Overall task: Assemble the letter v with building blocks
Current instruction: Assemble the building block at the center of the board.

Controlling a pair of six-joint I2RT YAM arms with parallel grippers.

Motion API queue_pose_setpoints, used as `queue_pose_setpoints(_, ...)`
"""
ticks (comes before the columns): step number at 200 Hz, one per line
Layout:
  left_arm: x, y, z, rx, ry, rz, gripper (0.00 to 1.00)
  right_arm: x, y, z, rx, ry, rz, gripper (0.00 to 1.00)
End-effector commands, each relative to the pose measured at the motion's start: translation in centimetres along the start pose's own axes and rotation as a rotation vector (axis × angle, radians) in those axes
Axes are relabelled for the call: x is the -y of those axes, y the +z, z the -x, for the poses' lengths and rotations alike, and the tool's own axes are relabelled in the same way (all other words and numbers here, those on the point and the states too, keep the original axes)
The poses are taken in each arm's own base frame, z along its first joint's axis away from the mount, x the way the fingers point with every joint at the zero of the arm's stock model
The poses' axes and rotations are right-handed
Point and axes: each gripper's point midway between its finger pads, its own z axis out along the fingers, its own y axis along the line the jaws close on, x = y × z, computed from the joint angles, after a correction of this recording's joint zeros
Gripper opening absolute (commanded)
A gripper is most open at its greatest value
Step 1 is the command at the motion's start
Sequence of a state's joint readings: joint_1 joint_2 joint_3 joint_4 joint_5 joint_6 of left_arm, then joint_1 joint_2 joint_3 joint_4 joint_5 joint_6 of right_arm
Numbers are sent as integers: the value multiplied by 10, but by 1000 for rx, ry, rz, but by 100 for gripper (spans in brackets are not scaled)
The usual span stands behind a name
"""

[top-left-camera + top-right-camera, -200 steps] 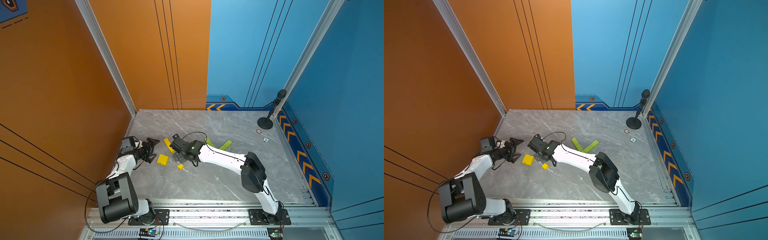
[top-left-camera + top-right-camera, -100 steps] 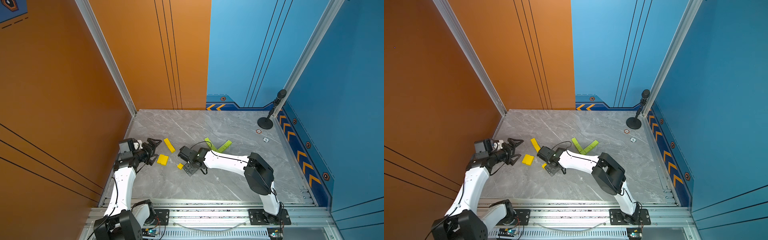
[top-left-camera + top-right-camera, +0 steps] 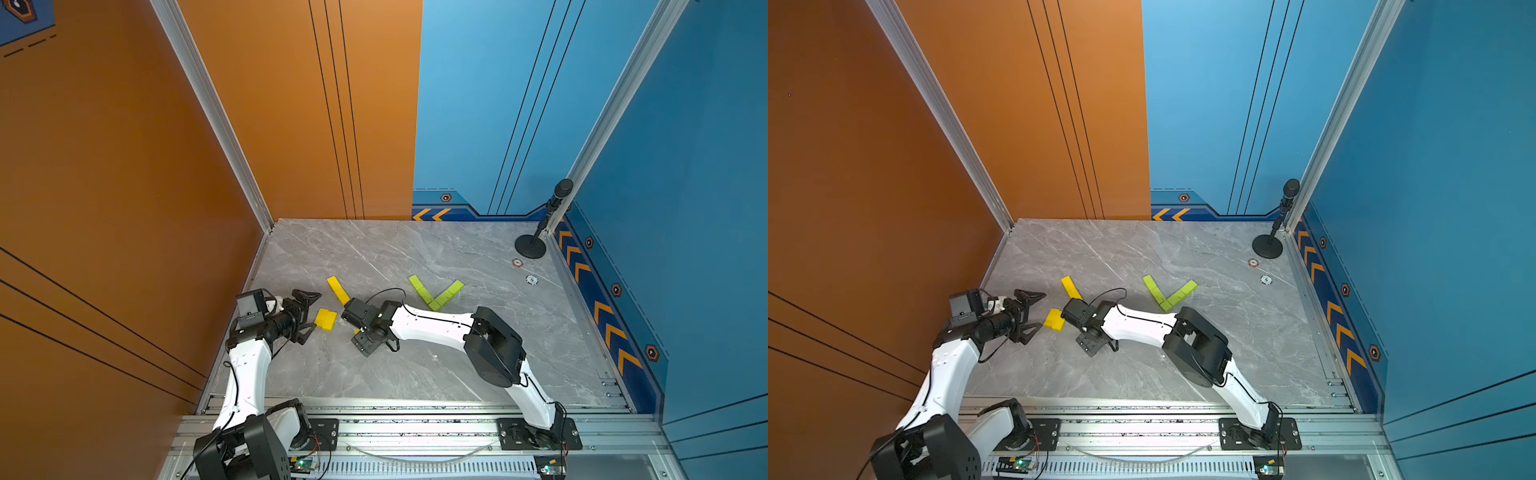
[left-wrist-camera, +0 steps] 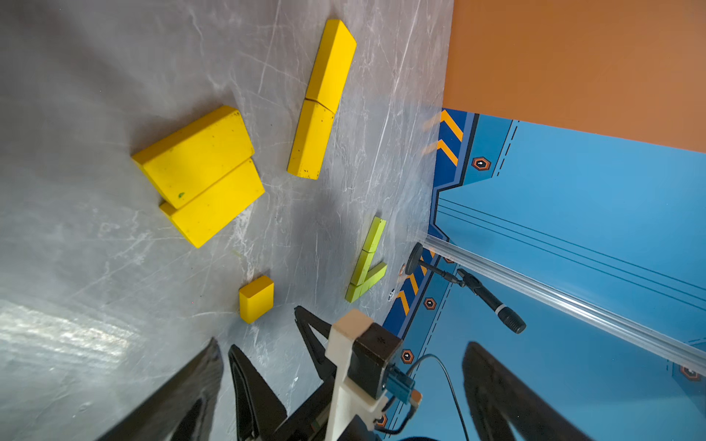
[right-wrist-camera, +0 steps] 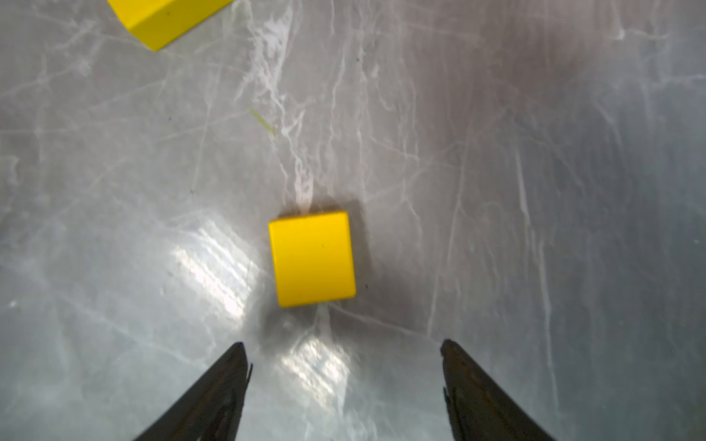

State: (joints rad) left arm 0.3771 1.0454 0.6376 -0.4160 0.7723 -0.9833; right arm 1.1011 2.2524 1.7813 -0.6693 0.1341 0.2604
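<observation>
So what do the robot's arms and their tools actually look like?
The left arm and right arm have smooth white shells with bulky black joints, and thin black cables run along them. Each wrist carries a boxy black camera. The left tool and right tool have black, pointed, triangular fingers.

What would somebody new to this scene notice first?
Most likely the lime-green V of blocks, lying complete-looking near the middle of the grey table. Next, to its side, a yellow row of two, a yellow side-by-side pair close to the open left gripper, and a small yellow cube just ahead of the right gripper, whose jaws stand apart and empty.
</observation>
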Motion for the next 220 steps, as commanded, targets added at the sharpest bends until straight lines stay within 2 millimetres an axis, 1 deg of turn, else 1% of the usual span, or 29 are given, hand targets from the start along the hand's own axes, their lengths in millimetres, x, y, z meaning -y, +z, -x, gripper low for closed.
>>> queue_pose_setpoints(1, 8, -2, 2, -8, 48, -18, 98, -5, 3, 11, 19, 7, -4, 75)
queue_pose_setpoints(18, 9, -3, 4, 0, 59, -17, 98, -7, 11, 9, 7, 13, -4, 73)
queue_pose_setpoints(32, 9, -3, 5, 3, 65, -11, 98, -10, 12, 9, 7, 11, -4, 73)
queue_pose_setpoints(37, 9, -3, 5, 5, 67, -11, 97, -11, 13, 8, 6, 10, -5, 70)
queue_pose_setpoints(78, 7, -3, 7, 14, 79, -5, 98, -3, 14, 7, 9, 26, -45, 63)
queue_pose_setpoints(90, 6, -3, 8, 16, 78, -2, 98, -4, 18, 7, 9, 29, -42, 58)
queue_pose_setpoints(105, 5, -2, 10, 20, 77, -5, 98, -4, 22, 9, 12, 36, -38, 57)
queue_pose_setpoints(135, 5, -2, 15, 32, 72, -11, 98, -3, 29, 12, 15, 62, -20, 44)
queue_pose_setpoints(158, 6, -2, 19, 39, 79, -17, 98, -3, 31, 13, 17, 81, 6, 43)
queue_pose_setpoints(168, 7, -1, 21, 41, 83, -18, 98, -3, 33, 14, 16, 84, 7, 40)
queue_pose_setpoints(187, 8, 2, 26, 49, 87, -24, 98, 1, 34, 18, 22, 114, 13, 38)
queue_pose_setpoints(200, 11, 4, 31, 51, 90, -29, 98, 3, 33, 24, 32, 142, 20, 32)
queue_pose_setpoints(220, 16, 7, 38, 54, 106, -26, 98, 4, 32, 33, 43, 159, 14, 32)
